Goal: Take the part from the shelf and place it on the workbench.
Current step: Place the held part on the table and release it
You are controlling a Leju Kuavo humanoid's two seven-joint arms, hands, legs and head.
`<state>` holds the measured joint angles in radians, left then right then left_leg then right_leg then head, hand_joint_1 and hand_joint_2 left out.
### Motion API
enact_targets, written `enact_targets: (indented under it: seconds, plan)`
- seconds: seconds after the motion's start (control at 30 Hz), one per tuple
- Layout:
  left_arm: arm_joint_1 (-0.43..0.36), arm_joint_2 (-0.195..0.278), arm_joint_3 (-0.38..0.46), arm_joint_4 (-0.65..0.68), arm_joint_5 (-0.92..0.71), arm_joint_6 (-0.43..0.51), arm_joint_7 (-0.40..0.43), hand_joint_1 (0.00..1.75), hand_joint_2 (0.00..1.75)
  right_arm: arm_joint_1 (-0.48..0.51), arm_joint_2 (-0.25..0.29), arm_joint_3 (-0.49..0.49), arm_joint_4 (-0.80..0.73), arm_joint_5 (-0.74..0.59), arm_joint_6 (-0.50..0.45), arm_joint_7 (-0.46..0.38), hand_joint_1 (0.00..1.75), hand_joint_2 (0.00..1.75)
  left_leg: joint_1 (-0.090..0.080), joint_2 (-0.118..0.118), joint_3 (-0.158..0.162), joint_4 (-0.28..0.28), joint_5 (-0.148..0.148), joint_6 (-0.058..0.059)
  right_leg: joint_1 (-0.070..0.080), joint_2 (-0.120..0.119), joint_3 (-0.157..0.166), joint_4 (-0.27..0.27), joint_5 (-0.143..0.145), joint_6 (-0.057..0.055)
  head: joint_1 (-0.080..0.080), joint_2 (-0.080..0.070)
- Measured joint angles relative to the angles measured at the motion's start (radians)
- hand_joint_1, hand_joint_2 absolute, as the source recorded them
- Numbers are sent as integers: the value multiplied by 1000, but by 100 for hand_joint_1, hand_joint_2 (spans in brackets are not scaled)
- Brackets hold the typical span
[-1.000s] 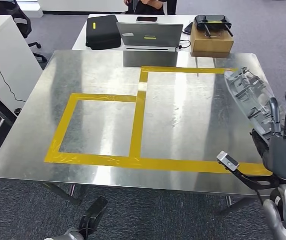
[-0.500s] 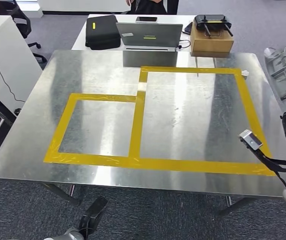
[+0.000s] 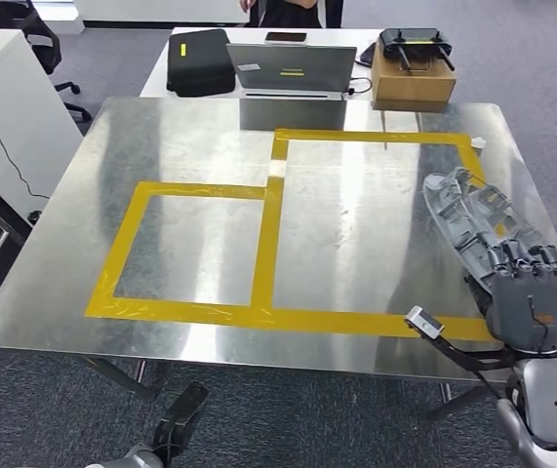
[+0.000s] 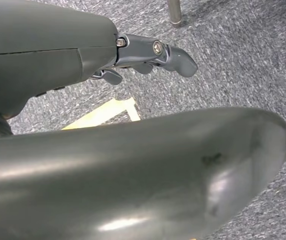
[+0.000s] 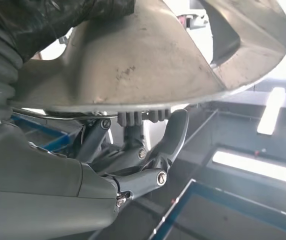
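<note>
The part (image 3: 466, 219) is a long grey ribbed plastic moulding. My right hand (image 3: 533, 302) grips its near end and holds it over the right side of the metal workbench (image 3: 186, 146), above the right edge of the larger yellow-taped rectangle (image 3: 267, 244). I cannot tell if the part touches the surface. In the right wrist view the part's smooth underside (image 5: 153, 55) lies across the hand, with fingers (image 5: 171, 135) curled up against its edge. My left hand (image 3: 180, 417) hangs below the workbench's front edge; its fingers (image 4: 156, 50) are extended over grey carpet and hold nothing.
Behind the workbench stands a white table with a laptop (image 3: 292, 68), a black case (image 3: 200, 61) and a cardboard box (image 3: 413, 83) carrying a controller. A person (image 3: 290, 10) sits beyond it. A white desk (image 3: 3, 107) and an office chair stand at the left.
The right hand and the part swung out past the workbench's right edge, then came back inward and lower. The hand has turned its back upward. The left arm has not moved.
</note>
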<state>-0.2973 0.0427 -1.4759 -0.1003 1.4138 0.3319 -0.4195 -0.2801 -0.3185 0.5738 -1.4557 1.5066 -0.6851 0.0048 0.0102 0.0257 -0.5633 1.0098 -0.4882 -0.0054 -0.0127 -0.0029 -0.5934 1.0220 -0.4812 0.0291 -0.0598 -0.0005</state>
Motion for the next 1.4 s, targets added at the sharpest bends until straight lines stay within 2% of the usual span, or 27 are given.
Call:
enact_targets:
  seconds: [0.3,0.9,1.03,1.2,1.4]
  plan:
    - [0,0,0,0,-1,0,2,0,0,11,51,-37,43,-24,0,-58,175,175,0,0,0,0,0,0,0,0,0,0,0,0,0,0]
    - [0,0,0,0,-1,0,3,0,0,10,72,-48,66,-48,10,-77,175,175,0,0,0,0,0,0,0,0,0,0,0,0,0,0]
    - [0,0,0,0,-1,0,4,0,0,10,76,-48,65,-55,16,-84,0,175,0,0,0,0,0,0,0,0,0,0,0,0,0,0]
    - [2,0,0,0,7,2,3,0,0,16,76,-61,13,-128,5,-83,0,175,0,0,0,0,0,0,0,0,0,0,0,0,0,0]
    - [10,0,0,0,16,2,-2,0,0,34,84,-120,-159,-437,50,-159,0,175,0,0,0,0,0,0,0,0,0,0,0,0,0,0]
